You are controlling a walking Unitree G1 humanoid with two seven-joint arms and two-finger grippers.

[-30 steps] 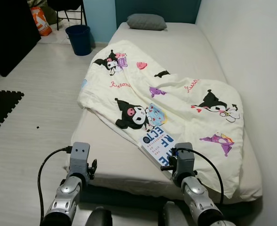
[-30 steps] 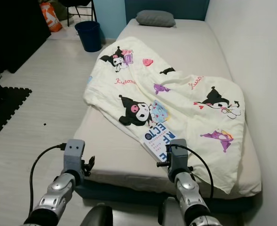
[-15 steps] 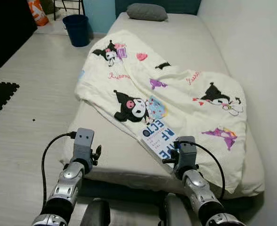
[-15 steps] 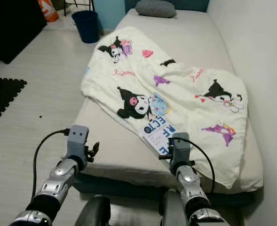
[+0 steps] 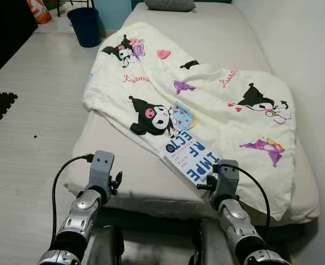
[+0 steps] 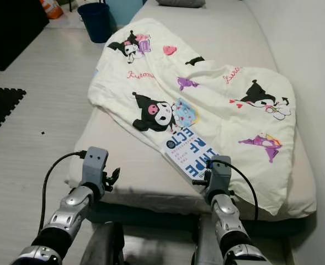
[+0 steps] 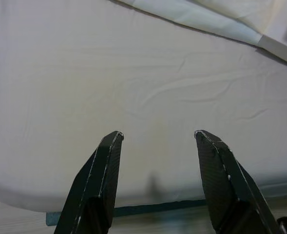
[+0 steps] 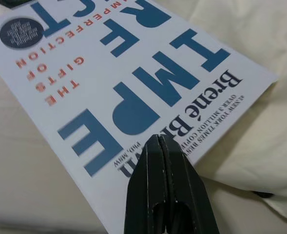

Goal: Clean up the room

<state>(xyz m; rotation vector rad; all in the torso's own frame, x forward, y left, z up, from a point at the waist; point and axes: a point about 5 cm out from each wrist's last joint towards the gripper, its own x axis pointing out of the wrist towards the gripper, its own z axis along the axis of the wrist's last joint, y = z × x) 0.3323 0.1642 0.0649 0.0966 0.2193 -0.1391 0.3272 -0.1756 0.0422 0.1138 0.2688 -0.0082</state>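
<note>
Lying position of book: the white book (image 5: 191, 157) with blue lettering is seen flat on the near edge of the blanket (image 5: 217, 105), at the near side of the bed (image 5: 123, 176).
Right gripper: the right gripper (image 8: 162, 146) is held over the near end of the book cover, with its two black fingers pressed together and nothing between them.
Left gripper: the left gripper (image 7: 158, 139) is held to the left over the bare sheet near the bed's near edge, its fingers spread apart and empty.
Blanket: a cream cover printed with cartoon figures is spread across the bed.
Far items: a grey pillow (image 5: 169, 5) is placed at the far end; a dark blue bin (image 5: 86, 26) stands on the floor at far left.
</note>
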